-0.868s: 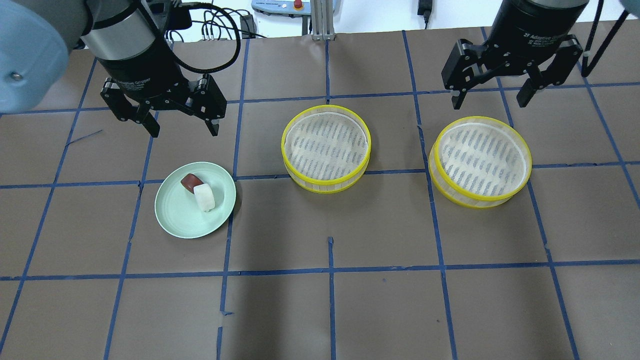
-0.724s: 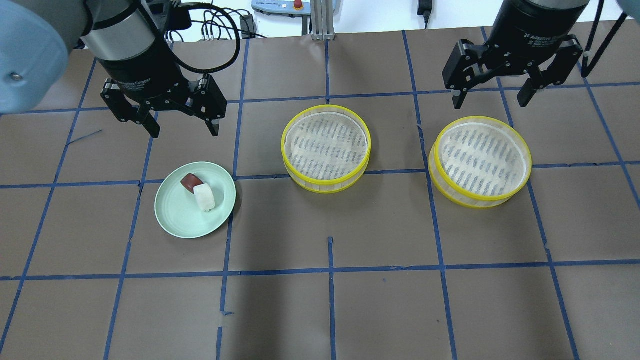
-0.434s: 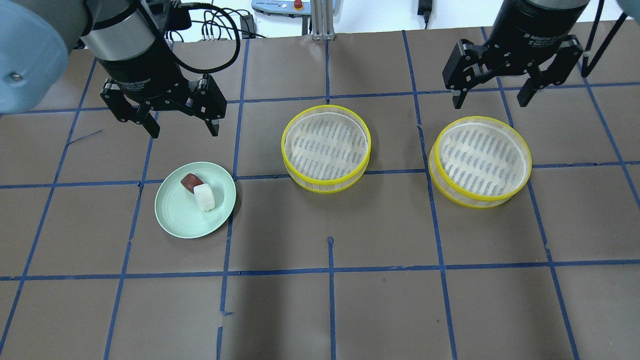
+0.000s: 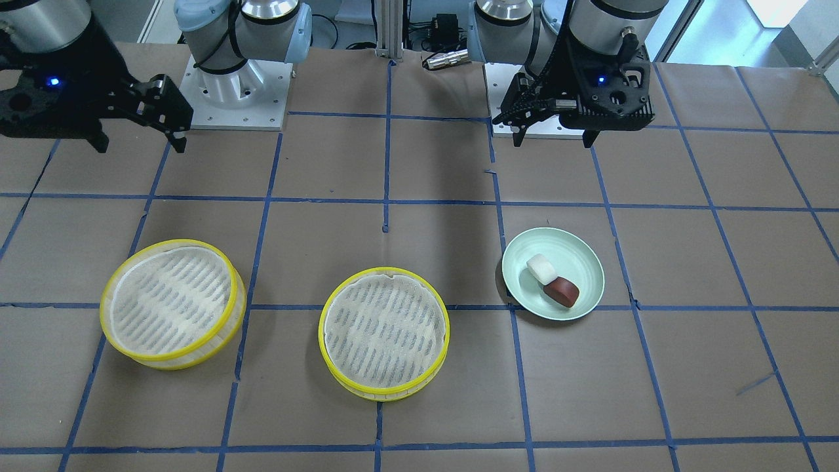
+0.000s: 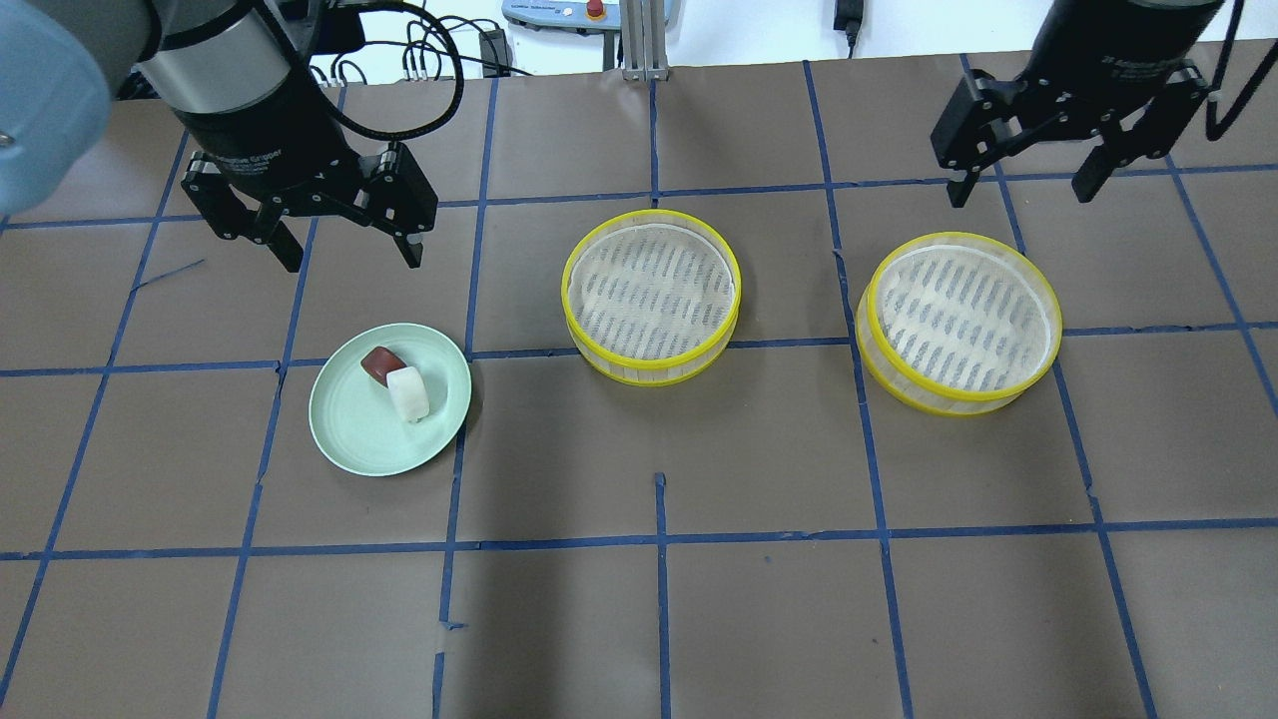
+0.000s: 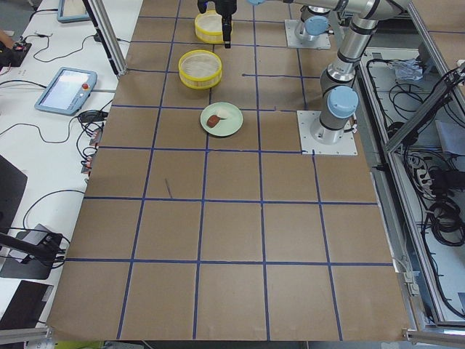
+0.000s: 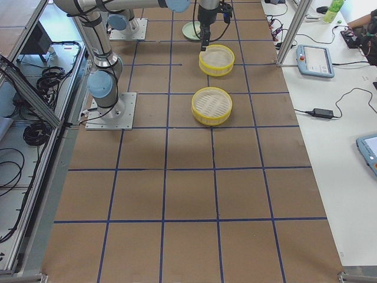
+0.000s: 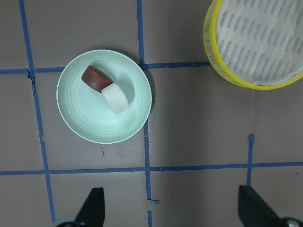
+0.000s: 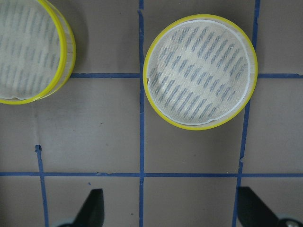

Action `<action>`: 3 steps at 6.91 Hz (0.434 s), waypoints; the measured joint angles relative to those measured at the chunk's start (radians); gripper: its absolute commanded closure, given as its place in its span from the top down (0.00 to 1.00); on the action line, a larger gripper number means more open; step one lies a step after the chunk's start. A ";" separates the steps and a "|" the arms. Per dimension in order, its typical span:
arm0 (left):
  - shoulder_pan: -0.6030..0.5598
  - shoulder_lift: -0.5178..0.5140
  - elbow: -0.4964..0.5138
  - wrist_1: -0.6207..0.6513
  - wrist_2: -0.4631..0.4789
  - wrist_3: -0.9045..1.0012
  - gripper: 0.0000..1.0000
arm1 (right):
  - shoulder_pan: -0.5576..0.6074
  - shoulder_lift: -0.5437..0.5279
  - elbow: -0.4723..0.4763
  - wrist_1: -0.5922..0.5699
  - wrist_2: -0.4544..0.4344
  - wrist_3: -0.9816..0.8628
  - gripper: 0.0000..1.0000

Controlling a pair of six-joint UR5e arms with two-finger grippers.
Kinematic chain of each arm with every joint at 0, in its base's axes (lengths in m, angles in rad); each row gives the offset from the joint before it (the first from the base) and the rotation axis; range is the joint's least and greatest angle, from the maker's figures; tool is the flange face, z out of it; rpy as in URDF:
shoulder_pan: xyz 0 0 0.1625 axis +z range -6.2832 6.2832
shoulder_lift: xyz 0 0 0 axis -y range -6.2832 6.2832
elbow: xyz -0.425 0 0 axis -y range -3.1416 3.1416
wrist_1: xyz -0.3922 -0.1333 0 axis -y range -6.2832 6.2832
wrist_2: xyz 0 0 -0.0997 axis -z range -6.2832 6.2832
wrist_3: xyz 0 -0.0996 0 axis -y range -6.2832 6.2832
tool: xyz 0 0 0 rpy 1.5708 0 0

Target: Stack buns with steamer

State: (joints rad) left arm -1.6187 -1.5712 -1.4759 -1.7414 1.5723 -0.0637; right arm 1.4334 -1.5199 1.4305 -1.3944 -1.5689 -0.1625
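The white bun [image 5: 407,393] and the reddish-brown bun [image 5: 380,363] lie touching on a pale green plate [image 5: 349,429] at the left. Two empty yellow-rimmed steamer trays stand apart on the table, one in the middle [image 5: 651,296] and one at the right [image 5: 958,322]. My left gripper [image 5: 351,262] is open and empty, hovering behind the plate. My right gripper [image 5: 1021,198] is open and empty, behind the right tray. The left wrist view shows the buns [image 8: 115,98] and the middle tray [image 8: 258,42]. The right wrist view shows both trays [image 9: 200,71].
The table is covered in brown paper with a blue tape grid [image 5: 659,539]. Cables and a controller lie beyond the far edge [image 5: 559,15]. The arm bases [image 4: 236,85] stand on the robot's side.
My left gripper has drifted a little left and back. My right gripper has moved right and back, away from the right tray. Both stay open; the buns and trays have not moved.
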 measured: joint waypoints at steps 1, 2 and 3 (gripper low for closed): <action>0.018 0.003 -0.001 -0.019 -0.026 0.000 1.00 | -0.066 0.055 0.000 -0.038 -0.003 -0.073 1.00; 0.029 0.007 -0.008 -0.031 -0.046 0.007 1.00 | -0.122 0.114 0.003 -0.097 -0.004 -0.124 1.00; 0.032 0.011 -0.014 -0.036 -0.046 0.010 1.00 | -0.158 0.161 0.020 -0.161 -0.004 -0.160 1.00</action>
State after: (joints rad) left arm -1.5866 -1.5605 -1.4899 -1.7777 1.5262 -0.0539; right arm 1.2752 -1.3587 1.4509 -1.5550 -1.5731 -0.3226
